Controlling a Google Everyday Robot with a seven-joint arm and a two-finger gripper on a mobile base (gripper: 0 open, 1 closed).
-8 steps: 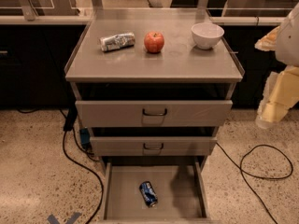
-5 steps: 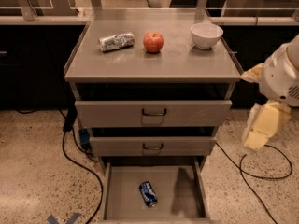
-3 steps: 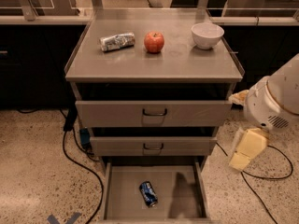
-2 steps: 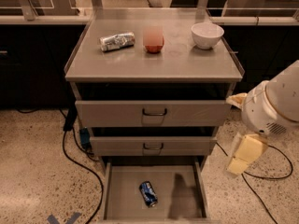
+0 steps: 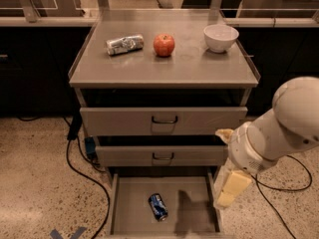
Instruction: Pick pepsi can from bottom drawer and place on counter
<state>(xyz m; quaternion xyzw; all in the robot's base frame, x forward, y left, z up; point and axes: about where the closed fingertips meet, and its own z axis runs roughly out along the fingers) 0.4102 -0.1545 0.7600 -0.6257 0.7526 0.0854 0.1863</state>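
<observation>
The pepsi can [image 5: 158,206] lies on its side on the floor of the open bottom drawer [image 5: 132,205], near the middle. The counter [image 5: 189,63] is the grey top of the cabinet. My gripper [image 5: 224,169] hangs on the white arm at the right, beside the drawer's right wall and above the level of the can. It is open and empty, with one pale finger [image 5: 232,187] pointing down over the drawer's right edge and the other by the middle drawer. It is to the right of the can and not touching it.
On the counter stand a silver-white patterned can [image 5: 124,44] lying down, a red apple [image 5: 164,45] and a white bowl [image 5: 221,37]. Two upper drawers with black loop handles [image 5: 164,119] stick out a little. Black cables [image 5: 75,166] lie on the floor at the left and the right.
My arm has come down and to the left, from beside the counter's right side to the right edge of the open bottom drawer. The can and the things on the counter have not moved.
</observation>
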